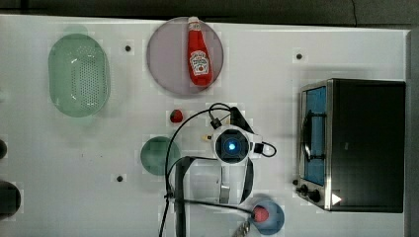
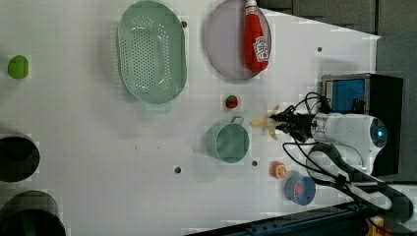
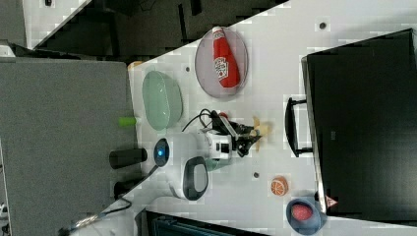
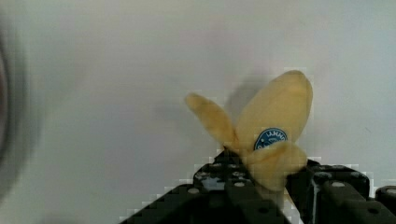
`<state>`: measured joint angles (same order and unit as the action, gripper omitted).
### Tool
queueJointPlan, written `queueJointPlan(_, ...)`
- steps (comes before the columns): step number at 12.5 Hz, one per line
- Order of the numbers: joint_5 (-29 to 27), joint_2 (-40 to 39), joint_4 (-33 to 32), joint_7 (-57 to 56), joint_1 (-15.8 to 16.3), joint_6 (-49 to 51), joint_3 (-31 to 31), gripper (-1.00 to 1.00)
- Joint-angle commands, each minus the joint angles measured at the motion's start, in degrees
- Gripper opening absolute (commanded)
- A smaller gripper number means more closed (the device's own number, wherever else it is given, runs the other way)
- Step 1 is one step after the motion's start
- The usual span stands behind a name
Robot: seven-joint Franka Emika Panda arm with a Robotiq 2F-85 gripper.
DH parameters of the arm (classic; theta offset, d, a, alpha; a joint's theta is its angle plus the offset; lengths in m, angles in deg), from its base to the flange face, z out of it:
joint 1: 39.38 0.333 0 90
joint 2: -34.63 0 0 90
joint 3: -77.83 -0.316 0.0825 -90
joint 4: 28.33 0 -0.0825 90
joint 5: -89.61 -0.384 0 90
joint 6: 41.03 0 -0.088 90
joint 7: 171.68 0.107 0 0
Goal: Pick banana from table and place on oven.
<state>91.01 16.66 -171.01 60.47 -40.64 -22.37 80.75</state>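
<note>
Banana: the pale yellow banana [image 4: 275, 126] with splayed peel strips and a blue sticker sat between the black gripper fingers in the wrist view; in the left view the banana [image 2: 265, 123] showed at the gripper's tip, between the mug and the oven.
Gripper: the gripper [image 4: 268, 184] was clenched on the banana's lower end, one finger on each side; in the right view the gripper [image 3: 248, 137] pointed at the banana [image 3: 260, 129] just off the oven's handle.
Lift: whether the banana rested on the counter or hung just above it could not be told.
Arm: the white wrist [image 1: 231, 145] with a blue light stood over the counter's middle in the top view, cables looping round it.
Counter: the white counter [image 1: 99, 148] bore a few small dark dots.
Oven: the black oven [image 1: 360, 143], silver front frame and blue glass door, stood at the top view's right, its top bare, well apart from the banana.
Mug: a green mug [image 2: 227, 141] stood near the banana, to the left view's left.
Strawberry: a small red berry [image 2: 231, 102] lay above the mug in the left view.
Ketchup: a red bottle [image 1: 199, 53] lay on a grey plate [image 1: 165, 59].
Colander: a green colander [image 1: 79, 75] sat at the top view's left.
Orange slice: an orange slice [image 3: 279, 186] lay near a blue bowl [image 3: 305, 216] holding something red.
</note>
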Motion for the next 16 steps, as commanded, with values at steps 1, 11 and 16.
queueJointPlan(1,0.15,14.66,2.82,2.08,0.58,12.13,0.22,-0.48)
queueJointPlan(11,0.31,29.74,28.55,1.68,-0.51,57.45,3.15,-0.48)
queueJointPlan(16,3.03,22.49,37.45,-19.88,-1.83,58.62,14.60,-0.48)
